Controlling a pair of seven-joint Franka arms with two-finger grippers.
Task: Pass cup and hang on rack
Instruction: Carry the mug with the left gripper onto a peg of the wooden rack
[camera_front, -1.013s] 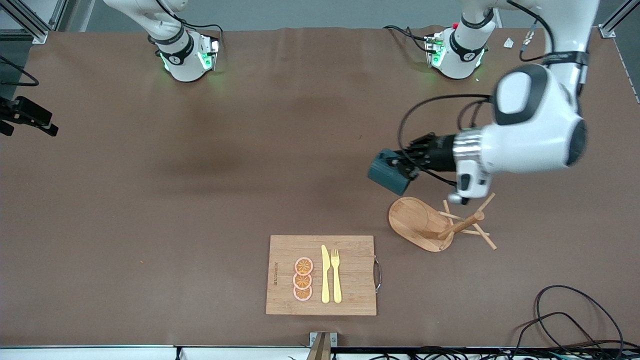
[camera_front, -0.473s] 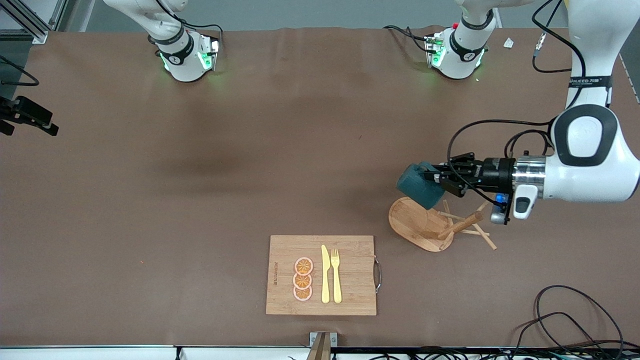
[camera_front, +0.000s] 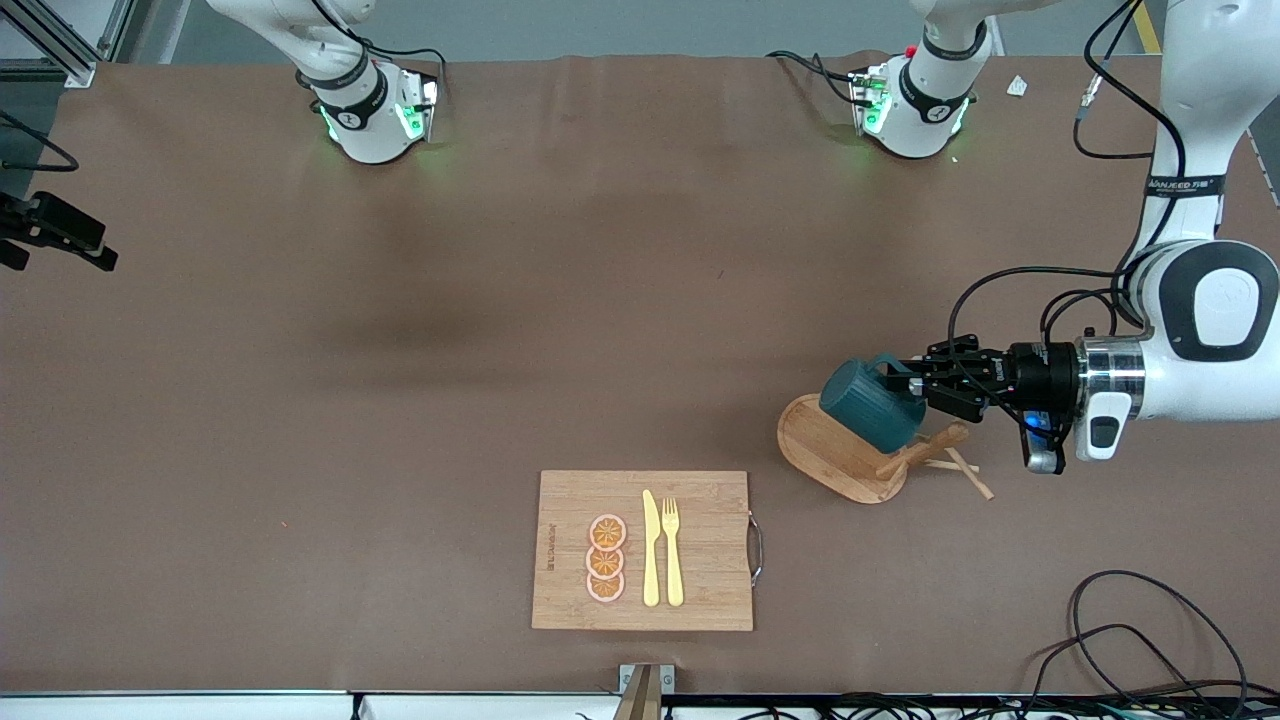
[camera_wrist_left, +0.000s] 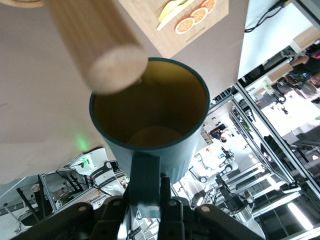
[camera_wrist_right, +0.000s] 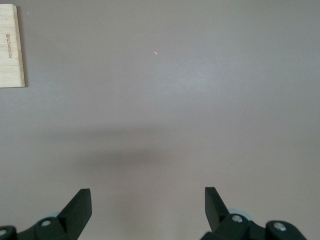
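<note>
Left end effector (camera_front: 905, 383) pinched tight on the loop handle of the cup (camera_front: 872, 404). It reaches in level from the left arm's end of the table and holds the cup on its side in the air, over the rack (camera_front: 868, 452).

Front view: the cup's ribbed teal wall overlaps the rack's oval base and the lower part of its post; whether cup and rack touch cannot be told from here. Thin pegs stick out under the end effector's wrist.

Left wrist view (camera_wrist_left: 150, 197) adds what the front view hides — the mustard-yellow inside of the cup (camera_wrist_left: 150, 115), mouth facing back toward the wrist camera, and the rounded end of the rack's post (camera_wrist_left: 95, 45) right at the rim, overlapping it at one edge.

Cutting board (camera_front: 642, 550) lies on the table (camera_front: 400, 400) well apart from the left end effector, toward the right arm's end and nearer the front camera, carrying three orange slices (camera_front: 606, 558), a yellow knife (camera_front: 651, 549) and a yellow fork (camera_front: 672, 550).

Right end effector (camera_wrist_right: 147, 207) — at the front view's left edge and in its own wrist view, fingers spread wide, nothing between them, over bare table with a corner of the cutting board (camera_wrist_right: 11, 45) at the frame's edge. The right arm waits.
</note>
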